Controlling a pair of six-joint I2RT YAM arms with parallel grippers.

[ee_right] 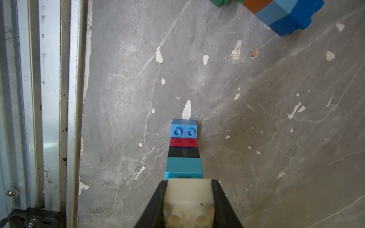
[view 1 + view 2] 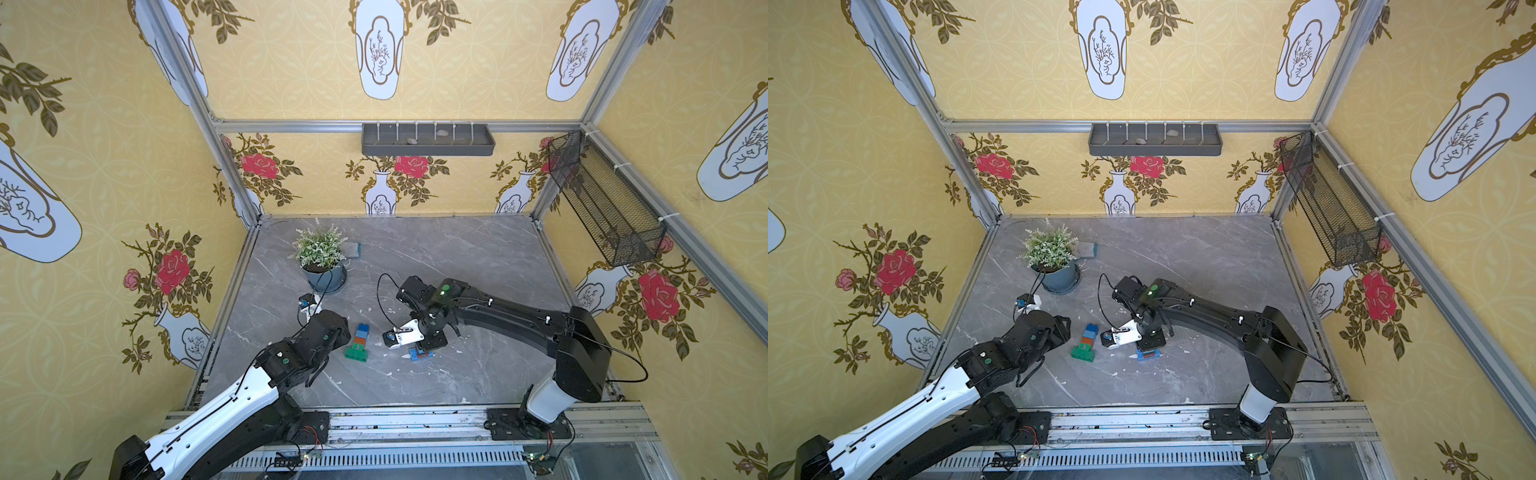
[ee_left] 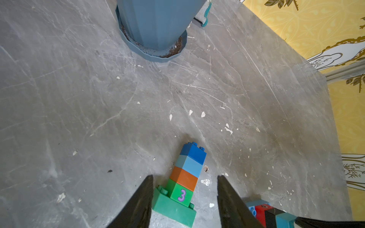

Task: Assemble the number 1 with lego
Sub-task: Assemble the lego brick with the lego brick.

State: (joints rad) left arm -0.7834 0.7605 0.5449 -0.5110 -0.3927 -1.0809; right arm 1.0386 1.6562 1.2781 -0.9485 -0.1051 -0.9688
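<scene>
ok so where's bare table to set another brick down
Widest bare patch: the table beyond the right arm, right of the plant pot. A narrower strip runs along the front rail. Crowded: between the lying brick stack and the gripped stack.

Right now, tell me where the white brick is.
In the right wrist view the white brick is clamped in the right gripper, topping a teal, black, red and blue stack; in a top view that stack stands right of the green-based column.

Purple "3", probably printed, on the green square brick (image 3: pixel 181 194)
</scene>
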